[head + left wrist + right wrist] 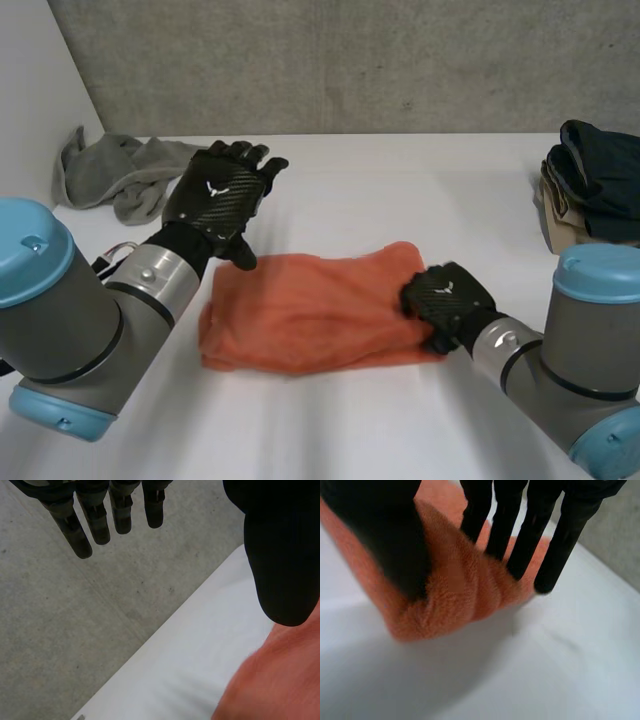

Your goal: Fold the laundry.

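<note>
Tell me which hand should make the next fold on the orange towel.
Right. The right hand pinches the right end of the orange towel between thumb and fingers; the left hand hovers open by the far left corner, holding nothing.

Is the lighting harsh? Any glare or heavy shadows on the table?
Head view: the table is evenly lit, no glare, with a thin shadow beside the orange towel. Right wrist view: a soft shadow lies on the table by the towel end pinched in the right hand.
</note>
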{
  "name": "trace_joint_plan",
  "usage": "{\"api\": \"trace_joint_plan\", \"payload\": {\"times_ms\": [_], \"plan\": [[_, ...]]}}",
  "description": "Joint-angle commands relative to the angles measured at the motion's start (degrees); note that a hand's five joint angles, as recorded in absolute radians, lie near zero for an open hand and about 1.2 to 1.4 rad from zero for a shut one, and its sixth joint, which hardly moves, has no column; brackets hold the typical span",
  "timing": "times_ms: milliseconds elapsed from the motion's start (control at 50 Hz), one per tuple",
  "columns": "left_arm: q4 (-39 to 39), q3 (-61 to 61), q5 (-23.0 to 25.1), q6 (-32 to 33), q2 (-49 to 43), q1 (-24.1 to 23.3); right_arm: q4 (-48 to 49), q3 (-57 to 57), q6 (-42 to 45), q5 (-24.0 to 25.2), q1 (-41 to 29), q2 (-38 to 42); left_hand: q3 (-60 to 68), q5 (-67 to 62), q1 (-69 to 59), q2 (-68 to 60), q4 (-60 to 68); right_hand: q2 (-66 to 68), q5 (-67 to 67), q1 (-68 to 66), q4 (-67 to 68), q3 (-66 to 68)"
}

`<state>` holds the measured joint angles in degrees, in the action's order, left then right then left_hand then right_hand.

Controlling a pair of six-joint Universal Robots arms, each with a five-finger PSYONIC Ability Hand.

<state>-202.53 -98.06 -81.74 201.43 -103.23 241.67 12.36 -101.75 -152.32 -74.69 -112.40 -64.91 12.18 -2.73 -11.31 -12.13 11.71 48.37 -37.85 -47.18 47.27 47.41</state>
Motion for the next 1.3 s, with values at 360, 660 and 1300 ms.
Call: {"api": "trace_joint_plan", "payload": {"times_ms": [360, 660, 1300], "plan": [[0.29, -3.01, -0.96, -0.07, 3.74, 2.93, 4.08, 15.35, 12.21, 0.16, -24.53, 8.65, -2.18, 2.73, 1.31, 2.13, -1.71, -5.87, 5.35, 4.69, -4.77, -4.91], [0.82, 1.12, -1.14, -10.26, 3.13, 2.40, -2.69, 15.27, -7.63, -7.57, -13.11, -5.31, -2.18, 2.73, 1.31, 2.13, -1.71, -38.37, 37.85, 37.18, -37.27, -37.41], [22.61, 10.00, -15.99, -17.56, -18.15, -11.31, -31.00, 36.10, -18.38, -0.54, -5.63, 18.24, -1.80, 2.34, 0.93, 1.74, -1.32, -38.37, 37.85, 37.18, -37.27, -37.41]]}}
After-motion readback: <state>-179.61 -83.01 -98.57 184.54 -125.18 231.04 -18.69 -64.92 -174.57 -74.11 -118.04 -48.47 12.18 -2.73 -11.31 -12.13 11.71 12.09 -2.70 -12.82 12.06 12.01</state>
